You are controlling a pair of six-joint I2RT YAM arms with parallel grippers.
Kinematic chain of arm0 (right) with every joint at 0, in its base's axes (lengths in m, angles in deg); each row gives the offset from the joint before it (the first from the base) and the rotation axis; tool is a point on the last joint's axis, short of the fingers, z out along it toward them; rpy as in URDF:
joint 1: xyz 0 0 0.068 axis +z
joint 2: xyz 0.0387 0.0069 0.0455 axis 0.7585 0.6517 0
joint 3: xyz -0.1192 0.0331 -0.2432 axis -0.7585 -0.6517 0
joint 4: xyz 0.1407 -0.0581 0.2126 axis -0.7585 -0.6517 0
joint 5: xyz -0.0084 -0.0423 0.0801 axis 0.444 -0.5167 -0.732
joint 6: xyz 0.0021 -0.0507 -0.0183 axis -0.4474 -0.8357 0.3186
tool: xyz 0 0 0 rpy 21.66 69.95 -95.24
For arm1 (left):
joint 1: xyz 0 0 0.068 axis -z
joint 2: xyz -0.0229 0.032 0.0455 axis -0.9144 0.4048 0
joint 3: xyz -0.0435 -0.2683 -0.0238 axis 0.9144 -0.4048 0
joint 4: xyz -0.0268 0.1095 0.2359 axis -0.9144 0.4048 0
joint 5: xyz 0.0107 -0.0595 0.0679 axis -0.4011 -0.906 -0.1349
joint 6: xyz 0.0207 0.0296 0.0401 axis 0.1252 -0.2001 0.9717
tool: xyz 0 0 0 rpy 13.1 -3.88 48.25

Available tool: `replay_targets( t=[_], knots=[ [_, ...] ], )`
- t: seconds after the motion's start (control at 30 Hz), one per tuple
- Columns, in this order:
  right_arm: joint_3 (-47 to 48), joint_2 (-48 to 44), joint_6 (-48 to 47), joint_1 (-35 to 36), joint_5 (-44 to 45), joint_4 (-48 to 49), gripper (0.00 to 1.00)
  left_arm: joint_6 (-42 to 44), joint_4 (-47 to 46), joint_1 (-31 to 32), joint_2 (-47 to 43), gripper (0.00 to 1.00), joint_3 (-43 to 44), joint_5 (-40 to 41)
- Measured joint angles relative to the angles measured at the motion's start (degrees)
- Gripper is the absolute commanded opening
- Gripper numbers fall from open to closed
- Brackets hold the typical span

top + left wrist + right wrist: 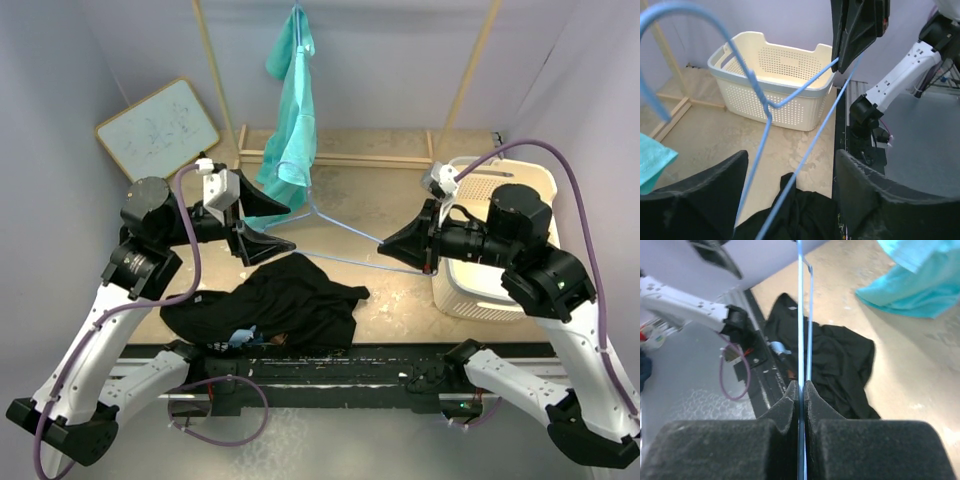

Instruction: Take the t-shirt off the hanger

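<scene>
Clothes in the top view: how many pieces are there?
2. The black t-shirt lies crumpled at the table's front edge; a teal garment hangs from the rack. The basket looks empty.

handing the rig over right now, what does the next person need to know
Left gripper: open, fingers either side of the blue hanger near its left end, not clamped.
Right gripper: shut on the hanger's right end, holding it above the table.
Black t-shirt: heaped on the table at the near edge; the hanger wire in view looks bare.
Left to do: check that the shirt's top edge by the left gripper isn't snagged on the hanger.
</scene>
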Motion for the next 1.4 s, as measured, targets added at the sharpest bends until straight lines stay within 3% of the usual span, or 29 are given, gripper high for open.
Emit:
replay_targets(
  t=[0.07, 0.2, 0.4, 0.63, 0.9, 1.07, 1.4],
  knots=[
    [1.09, -0.07, 0.35, 0.00, 4.09, -2.23, 0.00, 0.07, 0.50, 0.00, -0.52, 0.89, -0.50, 2.25],
    [6.38, -1.09, 0.90, -0.07, 14.75, -7.13, 0.00, 0.61, 2.05, 0.00, -3.82, 0.96, -2.25, 8.17],
    [20.76, -0.52, 3.15, -0.09, 30.56, -14.19, 0.00, 1.95, 3.28, 0.00, -13.07, 0.96, -5.55, 18.47],
    [25.42, 3.30, 5.77, -0.09, 46.66, -15.63, 0.00, 2.78, 5.18, 0.00, -20.79, 0.94, -10.75, 32.00],
    [32.57, 19.74, 5.16, -0.11, 59.12, -8.00, 0.00, 2.67, 12.20, 0.00, -26.12, 0.92, -19.37, 41.35],
    [38.07, 30.32, 2.51, -0.24, 64.30, -0.46, 0.00, 2.58, 14.25, 0.00, -28.17, 0.92, -19.85, 44.04],
    [45.55, 41.72, -2.16, -3.85, 68.50, 13.27, 0.00, 1.64, 15.52, 0.00, -29.55, 0.90, -19.96, 45.92]
  ],
)
